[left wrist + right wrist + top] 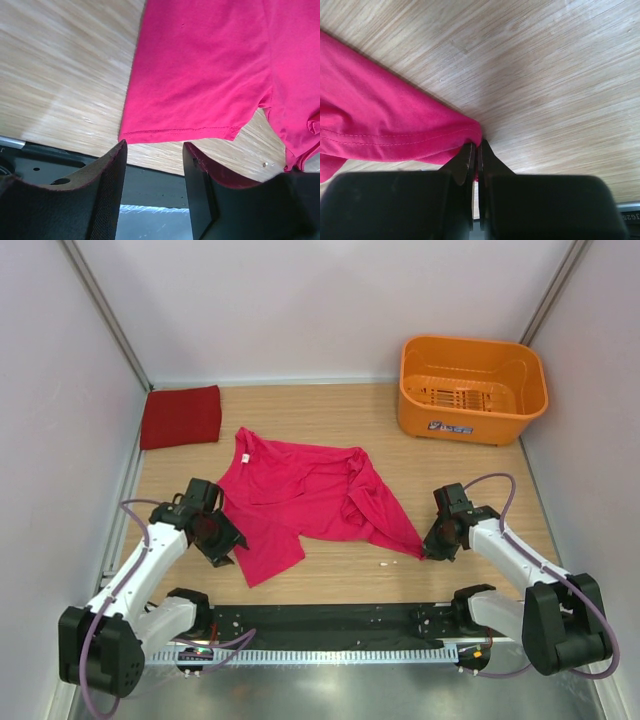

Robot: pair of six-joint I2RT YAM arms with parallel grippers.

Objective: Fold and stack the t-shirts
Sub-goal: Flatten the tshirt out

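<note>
A magenta-pink t-shirt [310, 495] lies crumpled and partly spread in the middle of the wooden table. At the back left corner a crimson t-shirt [181, 416] rests folded into a flat rectangle. My right gripper [430, 545] is down at the pink shirt's near right corner. In the right wrist view it [477, 146] is shut on a pinch of that pink cloth [380, 120]. By the shirt's near left part my left gripper [215, 540] hovers open. Its jaws [155, 150] hold nothing, and the shirt's hem [180, 134] lies just past the fingertips.
An orange plastic basket [470, 388] stands at the back right. White walls close in the table on three sides. A black rail [330, 620] carrying the arm bases runs along the near edge. A small white speck [385, 563] lies on the wood near the right gripper.
</note>
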